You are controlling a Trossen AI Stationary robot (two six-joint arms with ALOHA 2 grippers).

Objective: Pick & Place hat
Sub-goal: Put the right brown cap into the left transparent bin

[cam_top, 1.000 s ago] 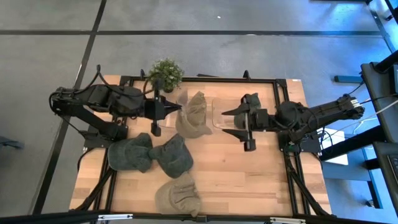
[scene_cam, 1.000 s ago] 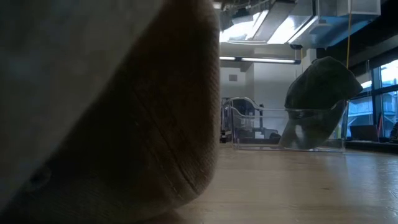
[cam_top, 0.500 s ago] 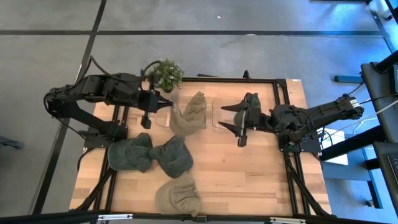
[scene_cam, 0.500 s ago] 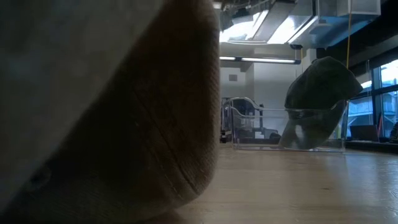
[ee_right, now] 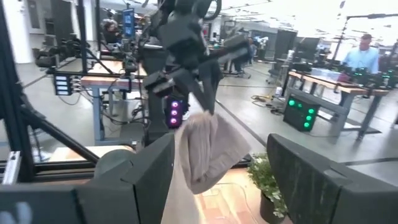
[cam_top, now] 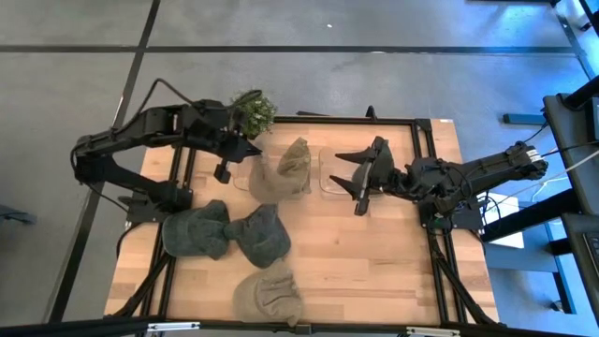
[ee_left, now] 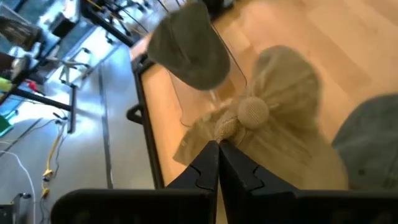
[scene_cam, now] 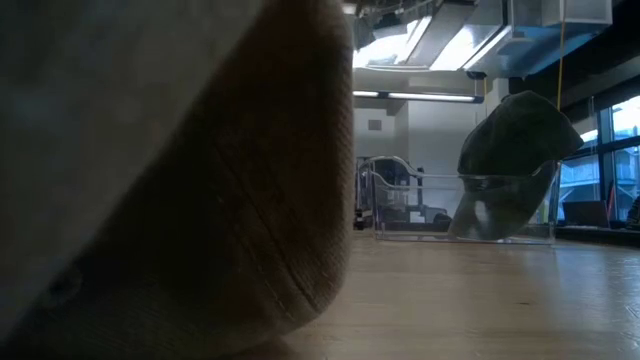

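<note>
Beige cloth hat (cam_top: 279,171), pinched by its fabric in the closed left gripper (cam_top: 255,153), hangs limp above the table's far centre beside the clear box (cam_top: 329,178). Soft, light and floppy, it probably sags wherever gripped. Right gripper (cam_top: 343,171) waits nearby, jaws apart.

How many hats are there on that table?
5: one beige hat lifted by the left gripper, one in the clear box, three lying nearer the front.
</note>
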